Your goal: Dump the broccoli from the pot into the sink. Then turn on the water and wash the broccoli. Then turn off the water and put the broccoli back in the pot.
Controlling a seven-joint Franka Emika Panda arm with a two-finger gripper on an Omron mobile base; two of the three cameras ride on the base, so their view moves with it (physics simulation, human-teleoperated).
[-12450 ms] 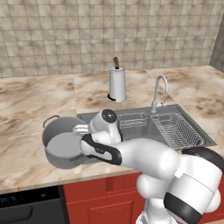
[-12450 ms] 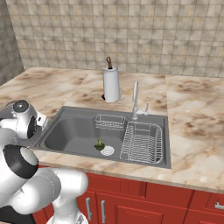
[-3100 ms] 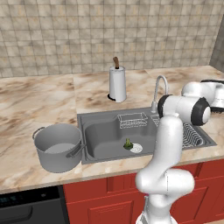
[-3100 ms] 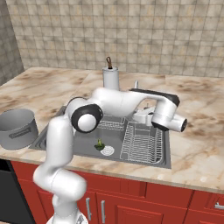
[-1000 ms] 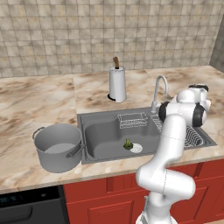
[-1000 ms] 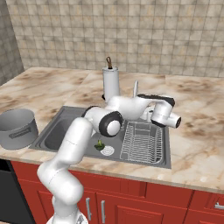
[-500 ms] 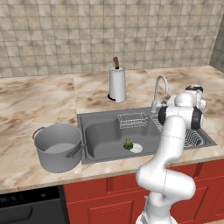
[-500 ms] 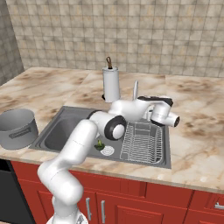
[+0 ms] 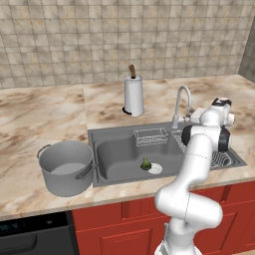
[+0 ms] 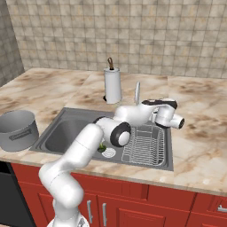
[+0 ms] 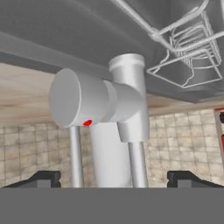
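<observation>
— Left base view first: where is everything?

— The broccoli [image 9: 145, 163] lies low in the sink [image 9: 117, 158] at frame centre, beside the drain. The pot [image 9: 65, 167] stands on the counter at lower left. The gripper [image 9: 195, 116] sits right of centre, just right of the faucet [image 9: 181, 103] base; no water runs.

— And the right base view?

— The gripper [image 10: 153, 110] is centre-right, just right of the faucet [image 10: 137, 94]; the arm hides most of the broccoli.

— Hand view?

— The handle [image 11: 94, 104] is dead ahead, upper centre, its long axis running sideways, red dot facing us. The fingertips [image 11: 43, 177] stand wide apart, gripping nothing. I judge the handle lies just forward, between them.
</observation>
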